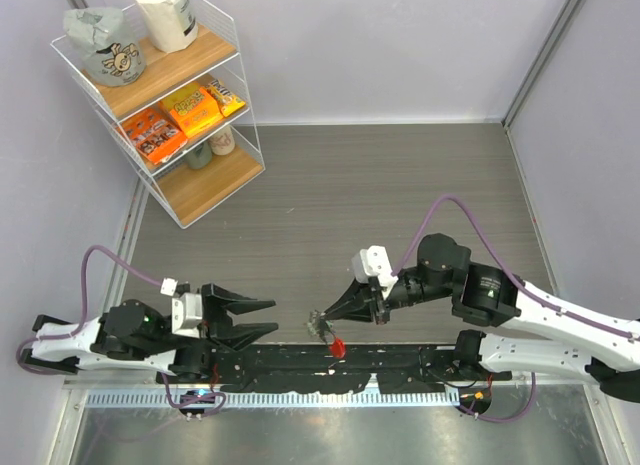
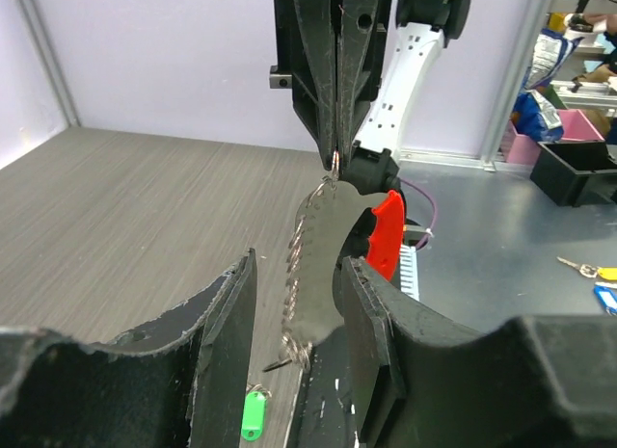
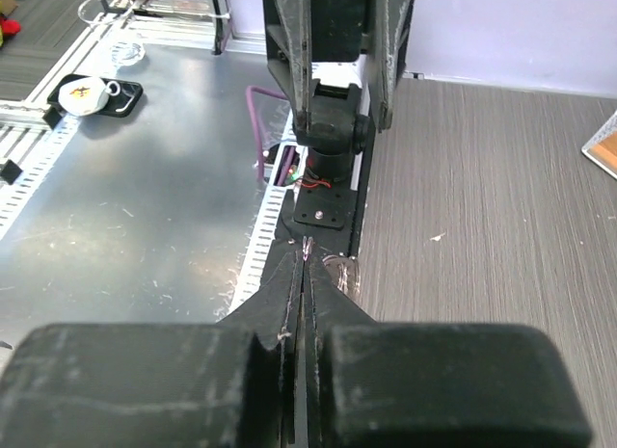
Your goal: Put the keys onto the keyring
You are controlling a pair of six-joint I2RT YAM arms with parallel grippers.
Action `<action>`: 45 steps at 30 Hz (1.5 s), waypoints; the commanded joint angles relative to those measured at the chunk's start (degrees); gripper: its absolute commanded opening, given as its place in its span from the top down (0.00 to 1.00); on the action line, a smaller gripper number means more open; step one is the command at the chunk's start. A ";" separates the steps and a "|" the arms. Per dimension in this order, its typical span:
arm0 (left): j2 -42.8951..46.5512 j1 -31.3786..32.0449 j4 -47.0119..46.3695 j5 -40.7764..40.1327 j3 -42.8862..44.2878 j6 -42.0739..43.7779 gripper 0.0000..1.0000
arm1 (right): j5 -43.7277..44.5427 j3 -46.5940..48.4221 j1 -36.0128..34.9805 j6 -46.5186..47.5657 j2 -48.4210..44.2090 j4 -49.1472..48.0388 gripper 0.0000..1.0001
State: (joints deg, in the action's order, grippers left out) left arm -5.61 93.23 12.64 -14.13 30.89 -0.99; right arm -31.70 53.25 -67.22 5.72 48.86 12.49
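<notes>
Where the two arms meet near the near edge of the grey wood-grain desk [image 1: 400, 175], our right hand [image 1: 322, 318] has its fingers pressed together on the top of the small keyring of silvery chain-like metal with one bright red arc [image 2: 308, 265], which hangs from that pinch. Our left hand [image 1: 274, 316], just left of the ring and apart from it, stands spread and holds nothing. We see the tiny key with the bright green head [image 2: 253, 412] lying on the desk below the left hand.
</notes>
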 commanded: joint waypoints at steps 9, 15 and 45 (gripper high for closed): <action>-12.84 -0.24 -5.00 -5.63 1.19 -2.34 0.51 | 10.95 4.75 -1.77 0.09 -8.78 6.92 0.94; -23.99 -0.59 -7.27 -11.00 -1.01 -7.70 0.50 | 27.56 5.90 -1.69 -3.60 -13.52 16.33 0.94; -67.60 -10.53 -21.44 -16.01 -1.37 -30.91 0.59 | 42.69 0.62 -1.69 -10.90 -24.08 22.23 0.94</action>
State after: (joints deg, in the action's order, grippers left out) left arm -70.61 82.13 -6.74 -26.28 26.44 -29.30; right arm 10.20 53.84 -68.69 -4.49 24.84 36.67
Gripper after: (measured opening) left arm 0.420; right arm 0.061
